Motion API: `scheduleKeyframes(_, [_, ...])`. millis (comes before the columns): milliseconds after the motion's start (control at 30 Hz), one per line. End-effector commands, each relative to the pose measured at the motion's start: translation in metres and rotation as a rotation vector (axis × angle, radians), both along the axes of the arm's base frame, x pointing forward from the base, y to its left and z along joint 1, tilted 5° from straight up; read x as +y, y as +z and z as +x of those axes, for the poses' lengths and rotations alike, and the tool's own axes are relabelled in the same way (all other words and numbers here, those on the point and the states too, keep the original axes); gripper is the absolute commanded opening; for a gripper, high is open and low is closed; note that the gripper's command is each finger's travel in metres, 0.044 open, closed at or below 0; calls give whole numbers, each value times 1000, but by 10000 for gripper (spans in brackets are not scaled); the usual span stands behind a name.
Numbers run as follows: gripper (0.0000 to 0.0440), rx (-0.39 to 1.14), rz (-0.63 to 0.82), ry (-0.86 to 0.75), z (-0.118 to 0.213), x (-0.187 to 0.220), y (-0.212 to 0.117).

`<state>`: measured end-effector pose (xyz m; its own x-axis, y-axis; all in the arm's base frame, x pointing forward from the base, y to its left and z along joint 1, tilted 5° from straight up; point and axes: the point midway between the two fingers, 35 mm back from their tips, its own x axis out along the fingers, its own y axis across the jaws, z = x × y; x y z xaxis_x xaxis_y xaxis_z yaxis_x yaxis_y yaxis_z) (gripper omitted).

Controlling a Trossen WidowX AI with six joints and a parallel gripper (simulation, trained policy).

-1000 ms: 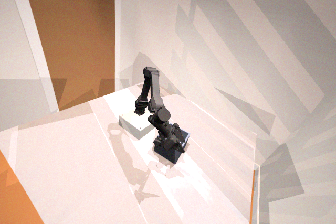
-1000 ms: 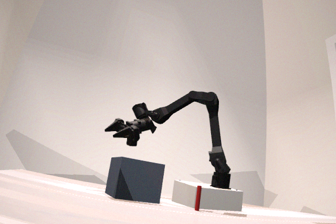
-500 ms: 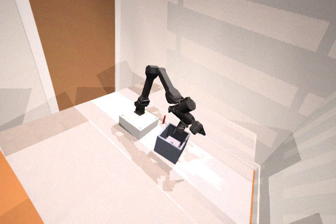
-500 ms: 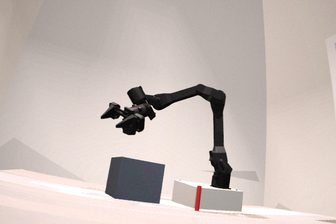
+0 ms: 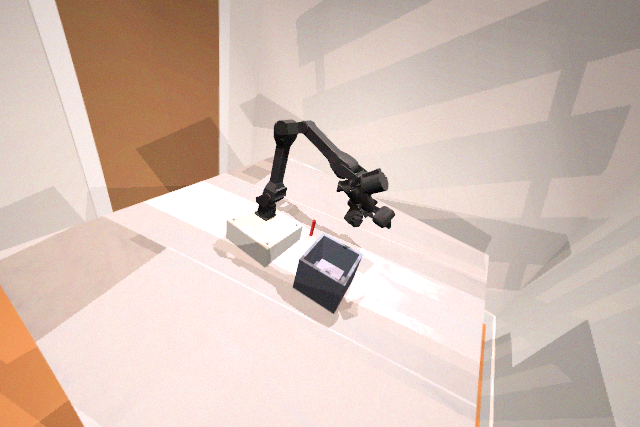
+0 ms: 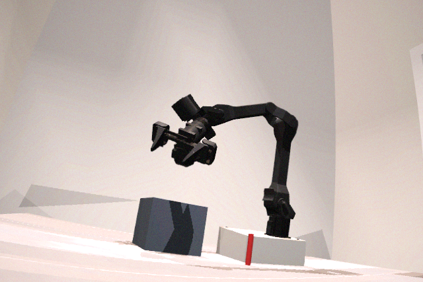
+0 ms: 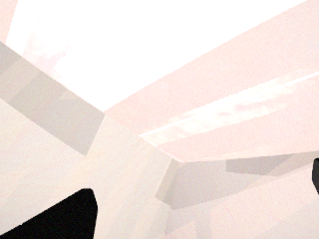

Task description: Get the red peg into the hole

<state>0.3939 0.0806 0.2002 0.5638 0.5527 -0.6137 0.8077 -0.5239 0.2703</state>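
Observation:
The red peg stands nearly upright on the table, beside the white base block and outside the box. The open dark blue-grey box stands on the table near it. In the top view a pale plate shows at the bottom of the box; its hole is too small to make out clearly. My gripper is open and empty, with its fingers wide apart. It is raised high above the table, away from the peg. The wrist view shows neither peg nor box.
The arm stands on a white base block, close to the peg and the box. The box walls stand up around the plate. The far table edge and the room walls show in the wrist view.

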Motion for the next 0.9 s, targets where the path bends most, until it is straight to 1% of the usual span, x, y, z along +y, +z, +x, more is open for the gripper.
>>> scheduleKeyframes(0, [437,41,-28,46,-17,19,-6])
scheduleKeyframes(200, [435,121,-102,152,-59,54,-16])
scheduleKeyframes(400, [431,193,-194,251,-103,73,-28])
scheduleKeyframes(600, [428,261,-297,343,-143,80,-42])
scheduleKeyframes(867, [426,346,-432,451,-186,77,-60])
